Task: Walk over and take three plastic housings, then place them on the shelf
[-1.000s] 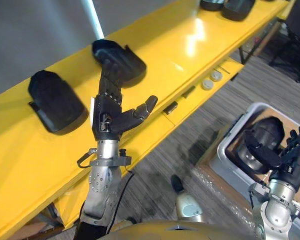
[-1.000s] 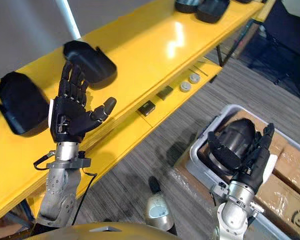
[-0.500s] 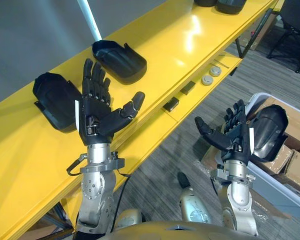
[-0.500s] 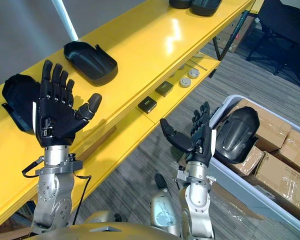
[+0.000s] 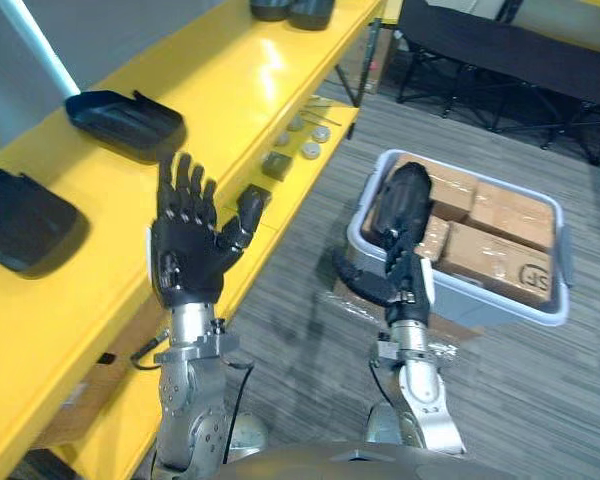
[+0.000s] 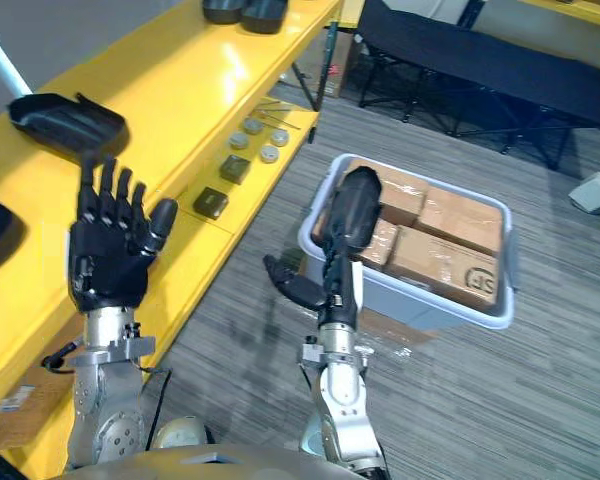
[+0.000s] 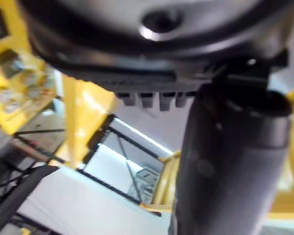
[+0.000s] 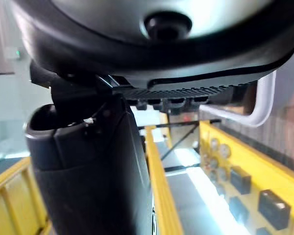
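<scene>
A black plastic housing point(image 5: 404, 196) lies on the boxes at the near corner of a grey bin point(image 5: 480, 305) on the floor to the right. Two more black housings point(image 5: 123, 120) point(image 5: 18, 216) lie on the top of the yellow shelf point(image 5: 230, 85) to the left. My right hand point(image 5: 406, 285) is raised edge-on just in front of the bin's housing, fingers straight, thumb out, holding nothing. My left hand point(image 5: 185, 260) is held up beside the shelf edge, palm showing, fingers spread and empty.
Cardboard boxes point(image 5: 490, 235) fill the rest of the bin. Small round and square parts point(image 5: 295, 150) lie on the shelf's lower ledge. More dark housings point(image 5: 290, 10) sit at the shelf's far end. Black chair frames point(image 5: 480, 60) stand beyond the bin.
The camera has swung, so shelf and bin look farther off. My right hand is still by the bin's housing, empty in front of me. The left hand stayed raised and open.
</scene>
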{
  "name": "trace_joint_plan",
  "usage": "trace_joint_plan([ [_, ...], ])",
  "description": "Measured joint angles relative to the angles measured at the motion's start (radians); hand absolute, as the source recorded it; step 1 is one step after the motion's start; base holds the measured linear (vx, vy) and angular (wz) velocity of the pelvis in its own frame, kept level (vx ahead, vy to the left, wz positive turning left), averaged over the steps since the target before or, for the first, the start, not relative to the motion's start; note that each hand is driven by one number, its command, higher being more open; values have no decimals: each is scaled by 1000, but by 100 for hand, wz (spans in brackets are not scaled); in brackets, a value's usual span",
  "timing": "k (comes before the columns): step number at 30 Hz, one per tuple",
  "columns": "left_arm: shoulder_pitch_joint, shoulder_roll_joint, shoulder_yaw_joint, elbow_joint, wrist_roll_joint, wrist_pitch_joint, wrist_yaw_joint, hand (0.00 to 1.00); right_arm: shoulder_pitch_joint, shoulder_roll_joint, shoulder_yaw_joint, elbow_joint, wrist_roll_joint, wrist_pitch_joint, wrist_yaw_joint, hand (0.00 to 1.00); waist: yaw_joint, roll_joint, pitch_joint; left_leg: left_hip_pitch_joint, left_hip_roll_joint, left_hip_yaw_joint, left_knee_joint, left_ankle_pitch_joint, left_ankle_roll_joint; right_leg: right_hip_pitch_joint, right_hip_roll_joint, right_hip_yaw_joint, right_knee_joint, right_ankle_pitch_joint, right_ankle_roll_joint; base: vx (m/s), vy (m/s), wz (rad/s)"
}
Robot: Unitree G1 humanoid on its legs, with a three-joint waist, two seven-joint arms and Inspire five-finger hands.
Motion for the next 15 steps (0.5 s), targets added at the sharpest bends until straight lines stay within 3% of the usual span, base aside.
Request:
trace_joint_plan([
  [2, -1, -26, -53, 49, -120, 31, -15, 100, -10, -53, -22, 0, 1, 27, 21, 100, -8, 60, 1, -44, 45, -4, -18, 28, -20, -5, 74, -3, -152, -21, -3, -44, -408, -86],
  [4, 0, -31, -100, 78, -154, 65, -24, 100, 13, -109, -56, 0, 0, 59, 41, 100, -47, 88, 1, -33, 54, -38, -49, 66, -1, -11, 108, 19, -161, -12, -27, -9, -287, -54],
  [7, -7, -22, -142, 70, -154, 63, -67, 100, 92, -152, -111, -36, 1, 68, 58, 100, -52, 88, 5, -17, 49, -149, -73, 72, -7, -39, 135, 93, -174, -2, -62, -17, -61, -73],
  [8, -13, -19, -142, 62, -155, 59, -75, 100, 107, -152, -127, -53, 2, 69, 61, 100, -54, 97, 0, -16, 25, -184, -103, 85, 11, -65, 137, 113, -172, 8, -64, -55, 8, -64],
  [11, -28, -17, -137, 58, -153, 45, -90, 100, 109, -168, -124, -58, 5, 85, 86, 100, -70, 93, 5, -12, 6, -194, -122, 90, 11, -83, 133, 127, -183, 29, -49, -63, 18, -20],
  [15, -32, -5, -121, 58, -133, 47, -117, 100, 25, -172, -107, -5, 43, 88, 74, 100, -55, 92, 8, -7, -44, -201, -162, 88, 8, -77, 93, 130, -253, 105, -23, -96, 138, -7],
])
